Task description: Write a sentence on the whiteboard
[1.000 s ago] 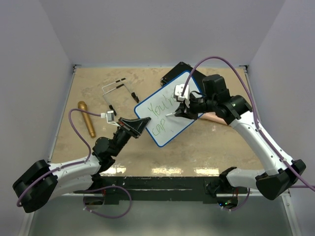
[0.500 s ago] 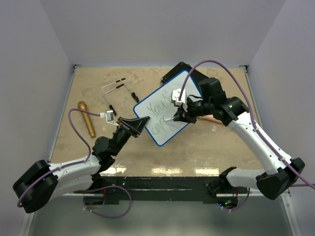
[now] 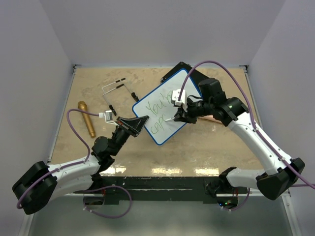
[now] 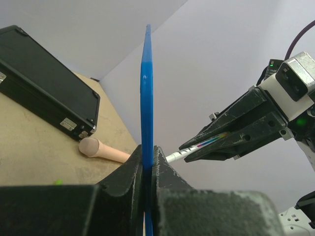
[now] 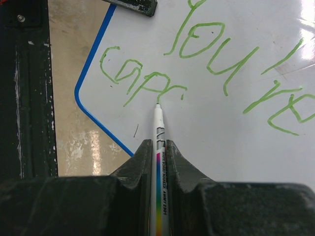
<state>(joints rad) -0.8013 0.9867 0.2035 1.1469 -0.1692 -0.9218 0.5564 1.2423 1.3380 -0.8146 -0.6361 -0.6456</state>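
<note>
Two tools are working: left tool [image 4: 147, 156] clamping the whiteboard [image 3: 158, 101], right tool [image 5: 158, 146] pinching a marker [image 5: 158, 123]; the sentence [image 5: 216, 46], at "You're cap", is remaining unfinished.

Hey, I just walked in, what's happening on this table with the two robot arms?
The arms are writing on a whiteboard. The left pincer is clamped on its blue edge, holding it, while the right pincer grips a white marker with its tip on the white surface. The green sentence is unfinished: "You're" on the top line, roughly "cap" on the second. A black case sits at the board's far end.
</note>
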